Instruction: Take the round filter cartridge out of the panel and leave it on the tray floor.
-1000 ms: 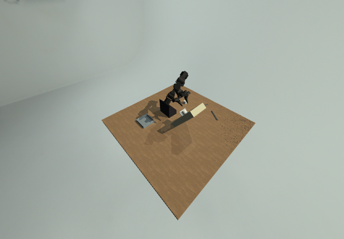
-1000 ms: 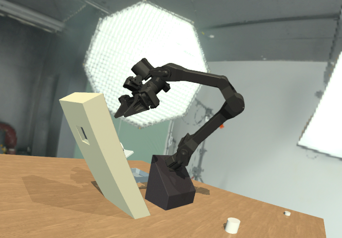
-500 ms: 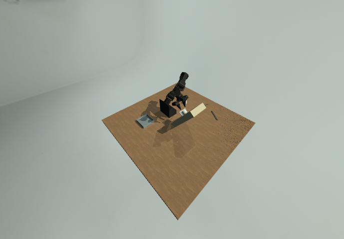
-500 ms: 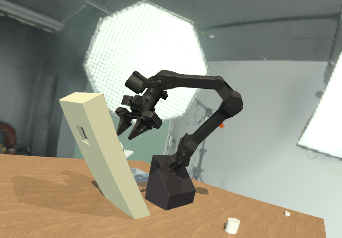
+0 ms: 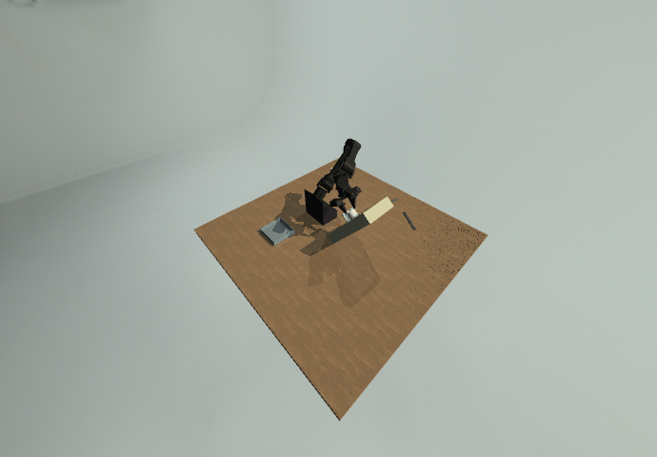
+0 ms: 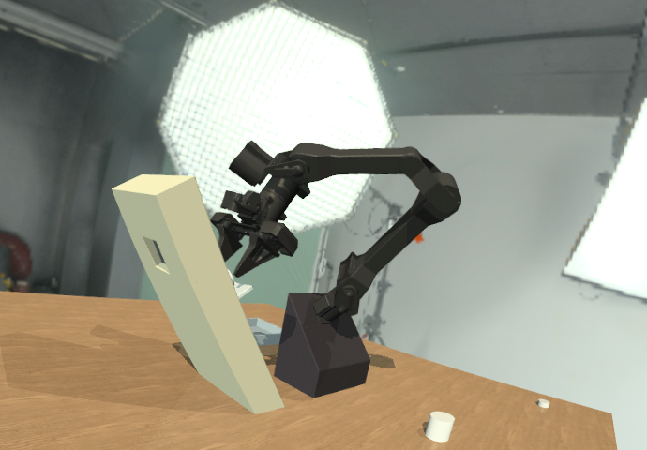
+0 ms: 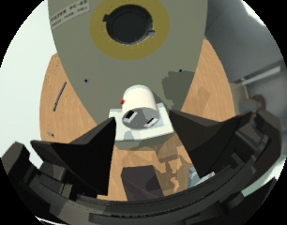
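Observation:
The white filter cartridge is out of the panel's round opening. It rests on a small white shelf low on the face of the tilted service panel, its slotted end toward the wrist camera and a red dot on its side. The yellow-ringed opening above is dark and empty. My gripper is open, its fingers close to the cartridge, one toward each side; contact cannot be told. The blue-grey tray holds nothing visible.
The dark robot base block stands between the panel and the tray side. A dark rod lies beyond the panel. A white cylinder and a small white disc are on the table.

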`<state>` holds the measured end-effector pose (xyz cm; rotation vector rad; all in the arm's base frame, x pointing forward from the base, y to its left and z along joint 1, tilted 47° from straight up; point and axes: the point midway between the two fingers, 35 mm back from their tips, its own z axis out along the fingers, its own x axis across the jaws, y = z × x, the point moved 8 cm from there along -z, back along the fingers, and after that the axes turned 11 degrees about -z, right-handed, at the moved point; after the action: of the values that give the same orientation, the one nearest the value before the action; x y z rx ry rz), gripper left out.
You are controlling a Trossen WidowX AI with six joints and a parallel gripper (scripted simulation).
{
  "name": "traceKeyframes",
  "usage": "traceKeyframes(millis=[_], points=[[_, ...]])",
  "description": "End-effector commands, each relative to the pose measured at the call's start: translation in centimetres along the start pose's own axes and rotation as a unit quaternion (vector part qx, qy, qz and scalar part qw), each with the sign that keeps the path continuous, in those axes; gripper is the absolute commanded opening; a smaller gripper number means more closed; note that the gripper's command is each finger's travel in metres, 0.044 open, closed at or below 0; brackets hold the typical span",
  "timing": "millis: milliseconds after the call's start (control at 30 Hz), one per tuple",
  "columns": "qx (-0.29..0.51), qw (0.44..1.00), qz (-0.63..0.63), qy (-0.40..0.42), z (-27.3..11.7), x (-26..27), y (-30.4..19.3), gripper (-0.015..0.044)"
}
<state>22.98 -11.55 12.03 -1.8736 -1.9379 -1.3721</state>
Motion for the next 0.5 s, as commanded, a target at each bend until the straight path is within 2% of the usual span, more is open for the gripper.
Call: traceKeyframes(millis=[0, 333, 400, 467], points=[[0.0, 1.0, 0.002, 0.001, 0.7, 0.1, -0.1, 0.0305], [-0.001, 1.0, 0.002, 0.003, 2.0, 0.2, -0.1, 0.0305], [0.001, 1.0, 0.0, 0.0, 1.7, 0.1, -0.1, 0.0252], [0.001, 1.0, 0.0, 0.0, 1.7, 0.1, -0.1, 0.0239]])
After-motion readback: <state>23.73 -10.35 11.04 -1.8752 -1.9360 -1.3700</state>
